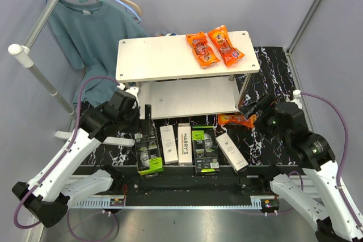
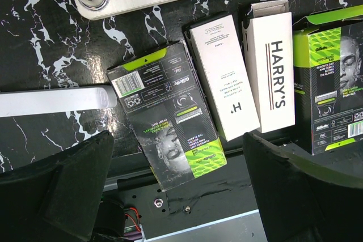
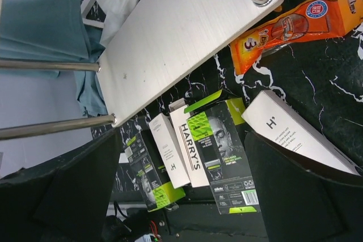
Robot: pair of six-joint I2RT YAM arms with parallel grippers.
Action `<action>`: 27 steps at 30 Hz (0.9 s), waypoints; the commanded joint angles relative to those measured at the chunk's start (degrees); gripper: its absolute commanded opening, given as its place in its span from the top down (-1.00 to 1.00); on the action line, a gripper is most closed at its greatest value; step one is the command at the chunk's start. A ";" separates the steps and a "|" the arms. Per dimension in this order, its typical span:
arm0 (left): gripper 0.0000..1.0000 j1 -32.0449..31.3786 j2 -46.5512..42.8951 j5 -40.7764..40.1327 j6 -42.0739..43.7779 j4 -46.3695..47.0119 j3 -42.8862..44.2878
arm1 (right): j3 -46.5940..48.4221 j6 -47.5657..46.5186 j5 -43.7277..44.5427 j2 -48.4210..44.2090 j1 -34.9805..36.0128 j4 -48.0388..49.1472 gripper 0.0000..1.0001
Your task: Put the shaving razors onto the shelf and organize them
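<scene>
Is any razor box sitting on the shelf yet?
No, all five razor boxes lie on the black table in front of the shelf.

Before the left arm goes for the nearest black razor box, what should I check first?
1. Left gripper open: ok.
2. Right gripper open: ok.
3. Black razor box lies flat below the left gripper: ok.
4. Finger room between it and the neighbouring white box: cannot tell, they lie very close.
5. Lower shelf board bare along its front: ok.
6. Top board fully free: not ok, two orange snack packets lie on its right end.
</scene>
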 commanded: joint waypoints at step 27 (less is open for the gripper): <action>-0.98 -0.17 -1.53 0.25 0.47 2.43 -1.73 | -34.19 21.28 -28.58 17.84 -29.96 43.16 -0.88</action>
